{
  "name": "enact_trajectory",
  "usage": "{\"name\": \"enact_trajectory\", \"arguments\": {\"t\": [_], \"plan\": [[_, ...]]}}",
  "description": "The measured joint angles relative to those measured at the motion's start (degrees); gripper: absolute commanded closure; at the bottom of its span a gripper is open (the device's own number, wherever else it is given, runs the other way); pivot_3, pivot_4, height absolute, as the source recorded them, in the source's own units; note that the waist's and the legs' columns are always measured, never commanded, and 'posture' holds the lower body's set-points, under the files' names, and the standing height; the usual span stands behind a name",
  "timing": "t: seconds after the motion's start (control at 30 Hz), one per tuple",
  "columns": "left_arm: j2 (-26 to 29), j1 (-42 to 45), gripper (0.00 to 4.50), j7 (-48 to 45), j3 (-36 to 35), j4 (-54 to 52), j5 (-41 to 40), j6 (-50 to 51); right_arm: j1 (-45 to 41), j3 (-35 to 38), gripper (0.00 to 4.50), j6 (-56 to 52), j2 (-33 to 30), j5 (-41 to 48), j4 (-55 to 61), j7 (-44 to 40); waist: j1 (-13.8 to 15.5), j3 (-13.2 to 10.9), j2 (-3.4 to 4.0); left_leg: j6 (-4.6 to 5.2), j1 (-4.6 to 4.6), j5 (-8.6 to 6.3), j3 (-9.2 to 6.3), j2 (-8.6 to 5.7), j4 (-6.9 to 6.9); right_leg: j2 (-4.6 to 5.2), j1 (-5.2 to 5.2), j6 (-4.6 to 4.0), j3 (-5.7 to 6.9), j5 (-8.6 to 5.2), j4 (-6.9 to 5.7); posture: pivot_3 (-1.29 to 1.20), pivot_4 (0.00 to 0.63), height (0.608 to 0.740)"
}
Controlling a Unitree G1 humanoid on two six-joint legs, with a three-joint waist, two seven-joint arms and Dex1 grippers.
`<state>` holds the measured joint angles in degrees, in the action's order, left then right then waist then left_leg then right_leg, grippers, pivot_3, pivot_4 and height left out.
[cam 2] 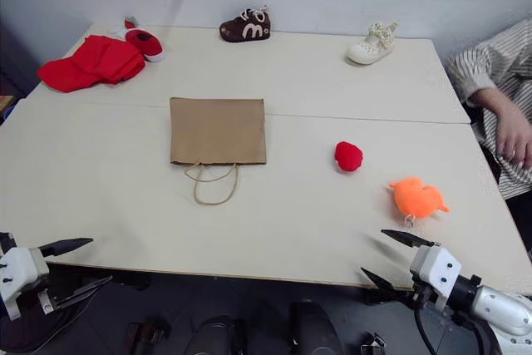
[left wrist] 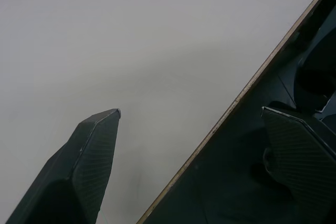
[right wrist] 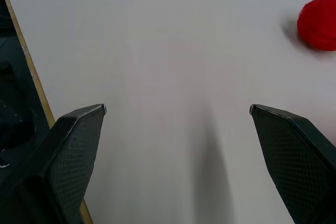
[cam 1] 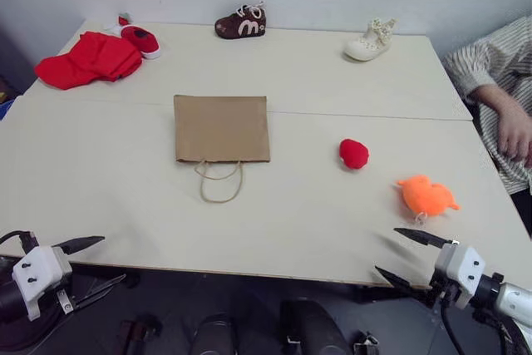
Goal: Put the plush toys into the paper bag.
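Flat plain brown kraft paper bag [cam 1: 221, 127], cord handles toward near edge; rounded red plush toy [cam 1: 353, 153] and orange limbed plush toy [cam 1: 426, 195] right of it. Brown shoe [cam 1: 241, 22] marked "m". Left gripper [cam 1: 90, 264] and right gripper [cam 1: 401, 258] wide, empty

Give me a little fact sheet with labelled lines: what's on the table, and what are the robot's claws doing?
bag: flat brown paper bag lying mid-table, cord handles toward the robot
toys: small rounded red plush toy and bright orange plush toy, both on the table right of the bag
left gripper: open, empty, at the near table edge
right gripper: open, empty, near the orange toy
progress: no toy bagged
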<state>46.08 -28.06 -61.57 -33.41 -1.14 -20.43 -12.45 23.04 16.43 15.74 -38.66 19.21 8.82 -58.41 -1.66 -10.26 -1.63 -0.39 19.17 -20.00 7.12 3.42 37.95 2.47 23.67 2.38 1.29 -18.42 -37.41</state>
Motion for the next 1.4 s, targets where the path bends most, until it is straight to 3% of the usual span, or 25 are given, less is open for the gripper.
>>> {"name": "enact_trajectory", "arguments": {"t": [0.1, 0.2, 0.33, 0.5, 0.67, 0.83, 1.17, 1.27, 1.33, 1.4], "plan": [[0.26, 0.17, 0.01, -0.49, 0.07, -1.04, -1.30, 2.65, -0.31, -0.26, 0.00, -1.32, 0.79, 1.25, 0.93, 0.70, 0.07, 0.00, 0.00, 0.00, 0.00, 0.00, -0.02, 0.01, 0.00, 0.00, 0.00, 0.00, 0.01, 0.00, -0.01, 0.00, 0.150, 0.740], [2.33, 1.72, 0.01, -0.74, 0.81, -5.30, -6.34, 12.20, -1.63, -0.71, 0.00, -4.85, 2.79, 4.41, 5.06, 2.85, 0.04, 0.00, -0.01, -0.03, -0.01, 0.02, -0.05, 0.03, 0.01, 0.00, -0.03, -0.01, 0.03, 0.00, -0.05, 0.00, 0.150, 0.740], [5.36, 14.83, 0.01, 3.40, 5.56, -9.29, -8.63, 23.40, -8.75, -2.56, 0.00, -9.98, 6.43, 8.12, 11.40, 8.55, 0.20, 0.02, 0.12, -0.11, -0.08, 0.13, -0.15, 0.00, 0.04, 0.01, -0.09, 0.00, 0.08, 0.01, -0.15, 0.00, 0.150, 0.740], [1.80, 36.82, 0.01, 9.07, 20.05, -5.75, -0.11, 21.96, -15.23, -5.88, 0.00, -13.59, 9.93, 8.43, 15.24, 14.25, 0.39, 0.04, 0.21, -0.50, 0.04, 0.32, -0.11, -0.03, 0.03, -0.10, -0.01, 0.02, 0.09, 0.00, -0.13, 0.00, 0.150, 0.740], [-3.92, 51.72, 0.01, 11.72, 32.24, 9.02, 11.85, 14.00, -17.72, -8.32, 0.00, -14.57, 11.22, 6.33, 15.19, 16.84, -0.06, 0.04, 0.19, -0.49, 0.09, 0.32, 0.09, 0.02, 0.06, -0.24, 0.08, 0.08, -0.06, -0.03, -0.08, 0.00, 0.150, 0.740], [-6.78, 56.46, 1.43, 10.69, 37.64, 18.04, 17.11, 7.31, -17.40, -9.13, 0.00, -14.40, 11.53, 4.50, 15.15, 17.96, 0.09, 0.04, 0.19, -0.51, 0.12, 0.32, 0.26, 0.12, 0.11, -0.31, 0.23, 0.09, -0.21, -0.04, -0.17, 0.00, 0.150, 0.740], [-8.28, 60.53, 4.46, 1.88, 38.40, 19.46, 13.25, 7.21, -12.31, -7.80, 0.00, -12.69, 11.60, 2.97, 15.12, 18.37, 0.18, 0.03, 0.16, -0.52, 0.10, 0.34, 0.27, 0.11, 0.20, -0.31, 0.22, 0.09, -0.23, -0.04, -0.28, 0.00, 0.150, 0.740], [-8.41, 62.56, 4.50, -0.29, 38.38, 18.24, 11.85, 9.29, -12.33, -7.20, 0.18, -12.11, 11.60, 2.82, 15.11, 18.31, 0.12, 0.03, 0.16, -0.53, 0.07, 0.34, 0.28, 0.12, 0.21, -0.35, 0.21, 0.09, -0.26, -0.04, -0.29, 0.00, 0.150, 0.740], [-10.07, 63.54, 4.50, -1.13, 37.75, 15.74, 8.27, 13.28, -12.36, -7.21, 0.59, -12.41, 11.59, 3.42, 15.11, 17.81, 0.16, 0.03, 0.16, -0.54, 0.10, 0.35, 0.27, 0.12, 0.21, -0.35, 0.22, 0.09, -0.26, -0.04, -0.30, 0.00, 0.150, 0.740], [-12.59, 65.11, 4.50, -1.52, 36.61, 9.95, 1.53, 20.89, -12.94, -7.63, 1.29, -13.83, 11.41, 5.02, 15.14, 16.77, 0.19, 0.02, 0.14, -0.54, 0.13, 0.35, 0.26, 0.13, 0.25, -0.34, 0.21, 0.10, -0.26, -0.04, -0.30, 0.00, 0.150, 0.740]]}}
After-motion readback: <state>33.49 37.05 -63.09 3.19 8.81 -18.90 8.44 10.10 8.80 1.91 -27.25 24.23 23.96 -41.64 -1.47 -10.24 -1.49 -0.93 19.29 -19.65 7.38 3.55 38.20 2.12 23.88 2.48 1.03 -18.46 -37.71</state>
